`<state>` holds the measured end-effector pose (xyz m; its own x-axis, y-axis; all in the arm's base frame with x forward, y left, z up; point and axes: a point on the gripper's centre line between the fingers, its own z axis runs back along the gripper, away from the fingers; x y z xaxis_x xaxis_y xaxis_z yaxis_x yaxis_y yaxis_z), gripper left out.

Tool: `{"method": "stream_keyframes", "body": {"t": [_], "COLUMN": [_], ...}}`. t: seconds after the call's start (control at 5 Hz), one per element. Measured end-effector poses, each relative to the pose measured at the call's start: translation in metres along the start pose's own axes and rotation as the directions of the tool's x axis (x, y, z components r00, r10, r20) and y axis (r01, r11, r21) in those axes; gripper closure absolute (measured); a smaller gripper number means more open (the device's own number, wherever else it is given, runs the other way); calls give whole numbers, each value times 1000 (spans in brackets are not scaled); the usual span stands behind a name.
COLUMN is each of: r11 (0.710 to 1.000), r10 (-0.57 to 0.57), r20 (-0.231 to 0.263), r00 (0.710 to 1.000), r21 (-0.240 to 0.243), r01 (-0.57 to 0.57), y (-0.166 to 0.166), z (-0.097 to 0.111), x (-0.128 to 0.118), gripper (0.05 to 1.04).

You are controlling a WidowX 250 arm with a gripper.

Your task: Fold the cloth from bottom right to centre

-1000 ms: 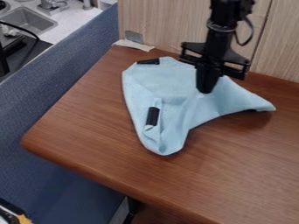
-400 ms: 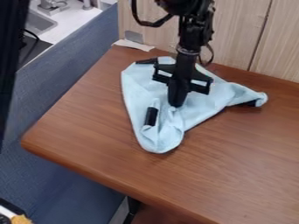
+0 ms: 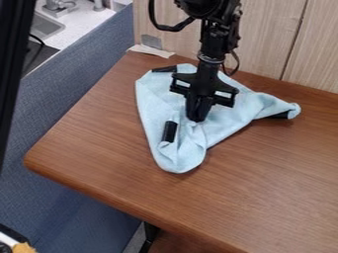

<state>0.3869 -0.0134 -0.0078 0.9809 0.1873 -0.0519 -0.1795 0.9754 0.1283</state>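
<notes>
Hanging over the middle of the light blue cloth [image 3: 228,118], the black gripper [image 3: 198,116] has its tips down at the fabric; whether the jaws are released or clenched on some of it, I cannot tell. Just beside the jaws, below and left as seen, a black patch [image 3: 170,131] lies on the cloth. Farther down from the jaws the cloth runs to a rounded, folded end; up and left of them is its corner with another black piece [image 3: 165,69], and out to their right another corner has a dark underside. Around all this spreads the brown table [image 3: 99,143]. Beyond the jaws stands a pale wood panel [image 3: 264,49]; well apart, up and left, is a sink [image 3: 47,25].
</notes>
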Motion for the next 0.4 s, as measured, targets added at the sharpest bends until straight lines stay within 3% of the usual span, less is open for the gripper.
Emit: {"method": "stream_keyframes", "body": {"t": [0.4], "r11": [1000], "r10": [-10], "r20": [14], "r00": [1000], "r21": [6], "r01": [10], "y": [0], "z": [6], "x": [-6], "gripper": [203]}}
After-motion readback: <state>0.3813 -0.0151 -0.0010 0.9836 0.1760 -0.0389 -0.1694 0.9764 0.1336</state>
